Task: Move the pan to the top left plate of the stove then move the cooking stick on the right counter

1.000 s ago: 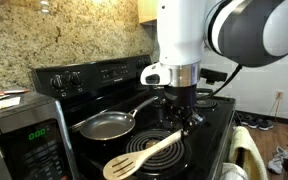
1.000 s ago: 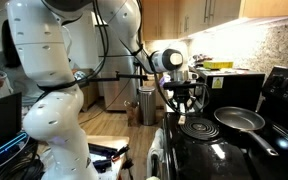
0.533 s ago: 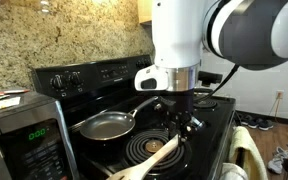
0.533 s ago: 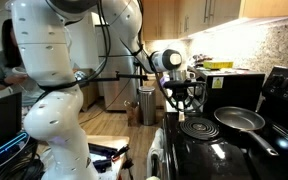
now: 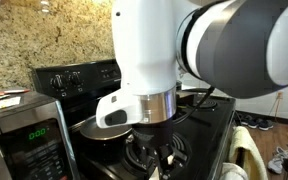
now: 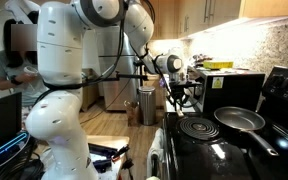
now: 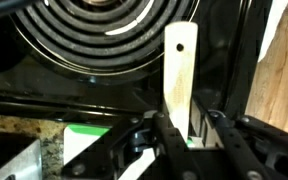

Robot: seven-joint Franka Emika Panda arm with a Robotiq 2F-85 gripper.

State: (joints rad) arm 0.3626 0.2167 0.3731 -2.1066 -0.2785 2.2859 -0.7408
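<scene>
Pan: the pan (image 6: 239,118) sits on a far burner of the stove (image 5: 74,78), well apart from the arm. I'd judge that half of the job done.
Spoon: the wooden spoon (image 7: 180,70) is held in the gripper above the stove, just beside the big coil burner (image 7: 84,40). The wrist view shows its handle end, with a small hole.
Gripper: the gripper (image 7: 187,128) is closed on the spoon with one finger on each side of the handle.
Step in hand: probably carrying the spoon to the left counter.
Doing it well: keep the handle centred between the fingers and square to them. Keep the squeeze across the narrow width, and stay up while swinging left.
Watch for: a grip this close to the handle end could let the heavier head droop or swivel. The spoon needs to clear the coil and the stove edge.
</scene>
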